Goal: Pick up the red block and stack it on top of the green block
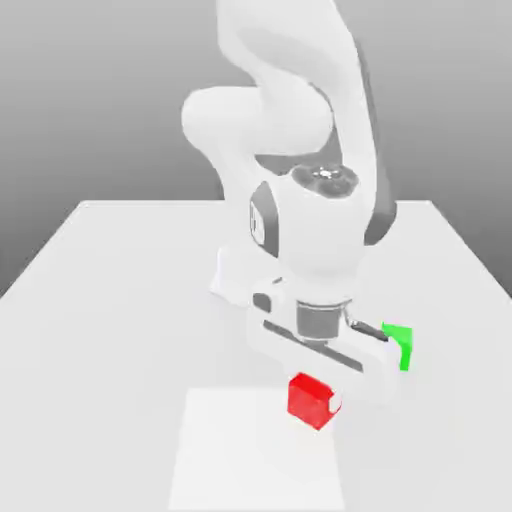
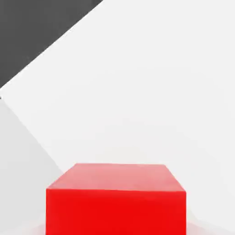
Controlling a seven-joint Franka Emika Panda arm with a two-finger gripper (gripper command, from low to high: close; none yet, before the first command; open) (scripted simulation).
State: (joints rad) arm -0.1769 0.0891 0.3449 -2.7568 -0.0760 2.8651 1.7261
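Red block (image 2: 115,199), plain, no txt

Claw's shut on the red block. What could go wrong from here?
1. The claw holds the red block near the block's upper part, so it may slip or tilt on the lift.
2. The green block sits close by, toward the exterior view's right, partly hidden behind the hand. A low carry could knock it.
3. Both blocks look about the same size, so a small offset at release could topple the stack.
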